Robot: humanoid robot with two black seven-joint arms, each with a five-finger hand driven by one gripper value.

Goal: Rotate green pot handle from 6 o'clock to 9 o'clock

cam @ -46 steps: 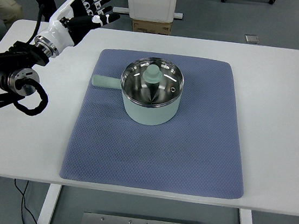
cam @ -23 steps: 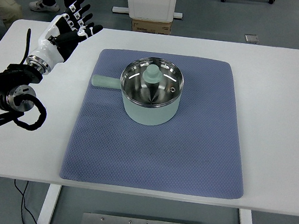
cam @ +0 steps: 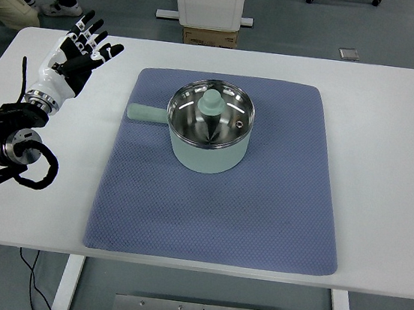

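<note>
A pale green pot (cam: 209, 127) with a shiny steel inside and a green knobbed lid part in it stands on the blue mat (cam: 216, 201). Its handle (cam: 145, 113) points left, toward 9 o'clock. My left hand (cam: 80, 49) hovers over the white table at the far left, well apart from the handle, fingers spread and holding nothing. The right arm does not show.
The white table (cam: 397, 148) extends around the mat on all sides. Beyond the far edge stand a white cabinet base with a cardboard box (cam: 209, 36). A person's legs and shoes (cam: 59, 7) show at the top left.
My left hand has drawn back to the left and toward me, away from the pot. The pot and its handle have stayed put.
</note>
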